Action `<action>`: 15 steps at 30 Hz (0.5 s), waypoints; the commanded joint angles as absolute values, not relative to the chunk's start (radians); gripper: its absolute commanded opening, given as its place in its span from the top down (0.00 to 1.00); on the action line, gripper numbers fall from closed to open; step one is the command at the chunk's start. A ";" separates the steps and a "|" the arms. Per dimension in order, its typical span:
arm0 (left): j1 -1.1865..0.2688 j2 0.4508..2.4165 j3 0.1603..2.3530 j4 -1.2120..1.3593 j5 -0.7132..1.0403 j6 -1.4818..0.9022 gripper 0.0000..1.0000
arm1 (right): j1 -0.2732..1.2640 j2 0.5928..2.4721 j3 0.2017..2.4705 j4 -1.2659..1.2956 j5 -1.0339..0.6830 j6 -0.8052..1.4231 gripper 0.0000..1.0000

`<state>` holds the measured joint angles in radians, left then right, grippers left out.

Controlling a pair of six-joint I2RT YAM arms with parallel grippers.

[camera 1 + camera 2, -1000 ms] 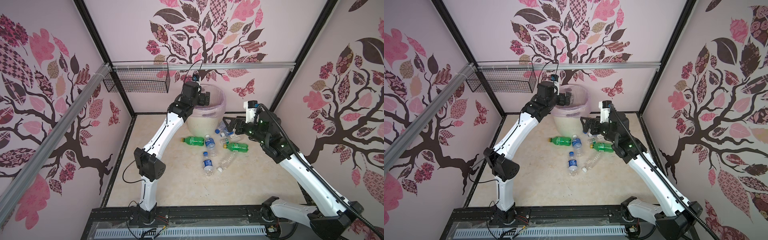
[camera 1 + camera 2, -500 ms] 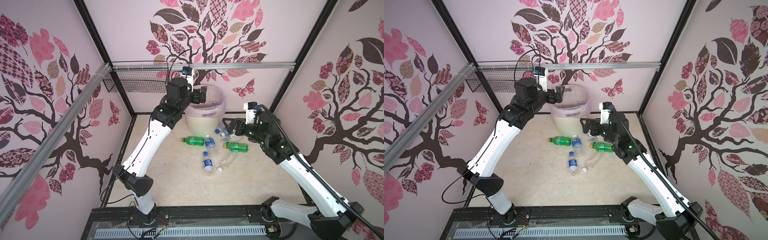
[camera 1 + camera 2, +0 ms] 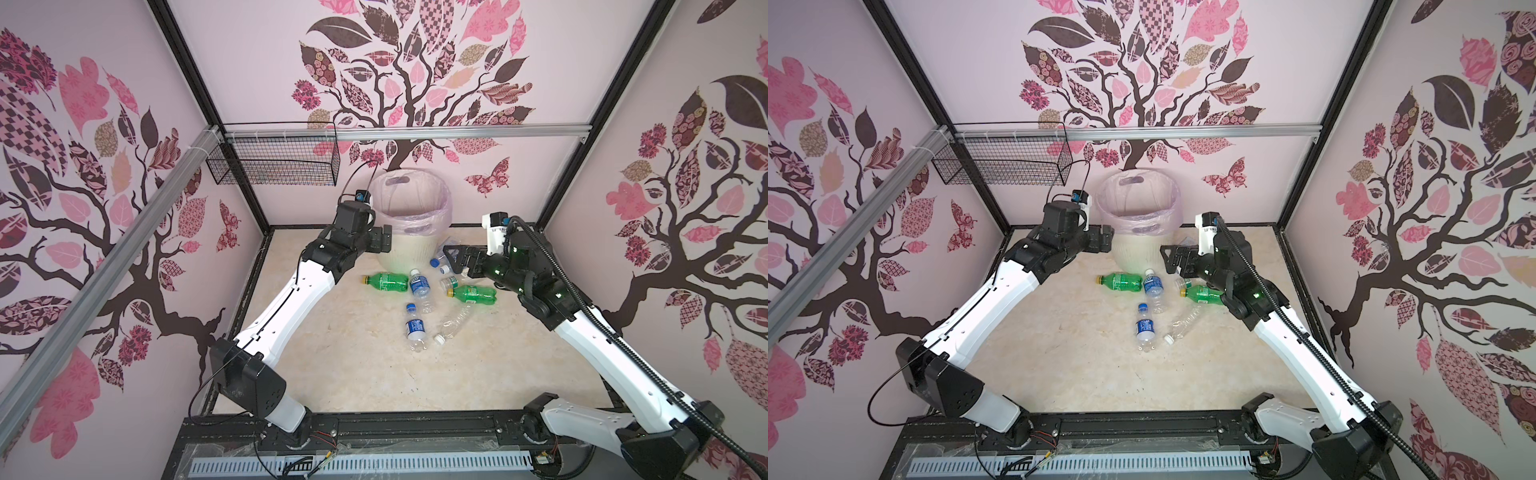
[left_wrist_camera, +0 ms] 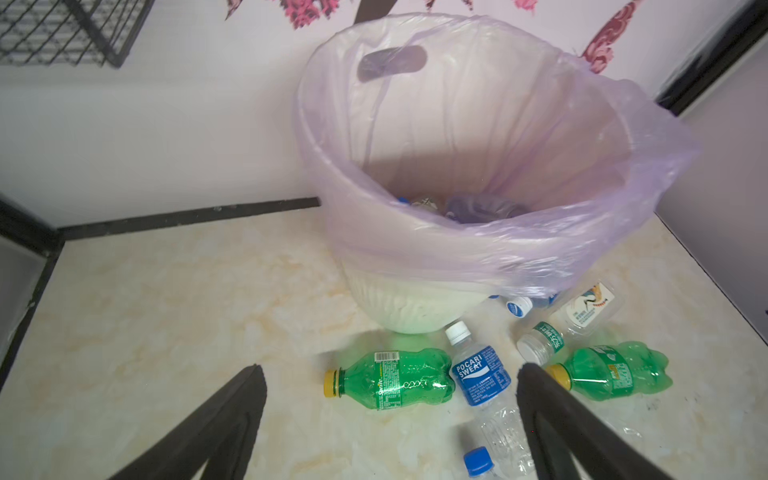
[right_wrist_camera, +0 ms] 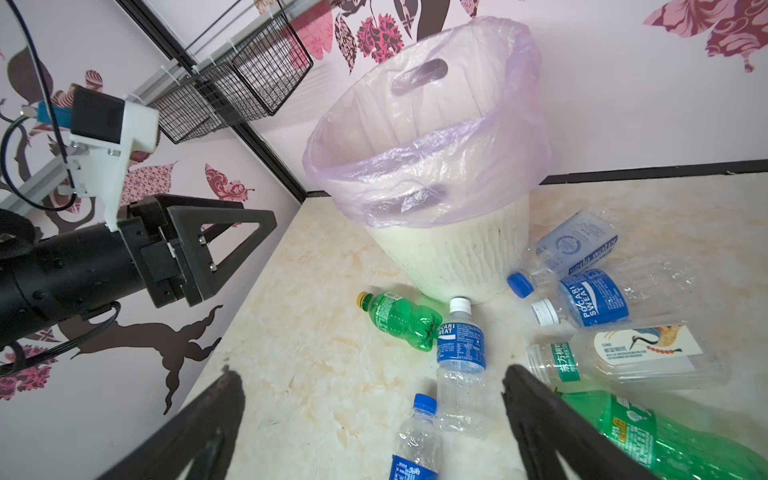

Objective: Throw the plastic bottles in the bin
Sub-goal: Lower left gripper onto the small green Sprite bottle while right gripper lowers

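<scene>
On beige marbled floor: bottles, bin; floral walls.

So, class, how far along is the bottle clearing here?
Done: a few bottles lie in the bin. In hand: nothing; left gripper and right gripper are open and empty. Left: about eight more lie on the floor, two green bottles among them.

Light: bright, even, diffuse from overhead.
Shadows: soft, on the beige marbled bench beside the round cream-white ribbed bin.
Glare: mild sheen on the translucent pale pink bag.
Edges: black frame posts look straight in both top views.
</scene>
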<state>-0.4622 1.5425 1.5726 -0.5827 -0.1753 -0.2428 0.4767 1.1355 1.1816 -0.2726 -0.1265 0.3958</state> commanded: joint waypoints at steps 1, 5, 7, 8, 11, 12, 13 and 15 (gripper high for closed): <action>-0.416 1.503 1.471 -0.597 -0.121 -0.451 0.03 | 0.484 1.134 1.169 -0.315 -0.102 0.368 0.00; -0.355 1.493 1.358 -0.535 -0.002 -0.726 0.03 | 0.567 1.166 1.167 -0.353 0.017 0.319 0.00; -0.343 1.513 1.340 -0.535 0.032 -0.843 0.03 | 0.648 1.189 1.171 -0.364 0.107 0.280 0.00; -0.339 1.530 1.344 -0.548 0.047 -0.907 0.03 | 0.684 1.204 1.175 -0.372 0.146 0.266 0.00; -0.333 1.585 1.371 -0.595 0.069 -1.057 0.03 | 0.733 1.238 1.172 -0.372 0.156 0.278 0.00; -0.330 1.604 1.380 -0.610 0.070 -1.112 0.03 | 0.739 1.242 1.163 -0.363 0.148 0.290 0.00; -0.329 1.624 1.389 -0.626 0.074 -1.154 0.03 | 0.744 1.245 1.156 -0.355 0.147 0.295 0.00; -0.320 1.667 1.407 -0.661 0.090 -1.245 0.03 | 0.759 1.254 1.145 -0.345 0.166 0.291 0.00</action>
<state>-0.3325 1.6176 1.3670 -0.5945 0.0486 -1.0248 0.7483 1.2392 1.1488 -0.3412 0.1040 0.3027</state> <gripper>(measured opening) 0.972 0.996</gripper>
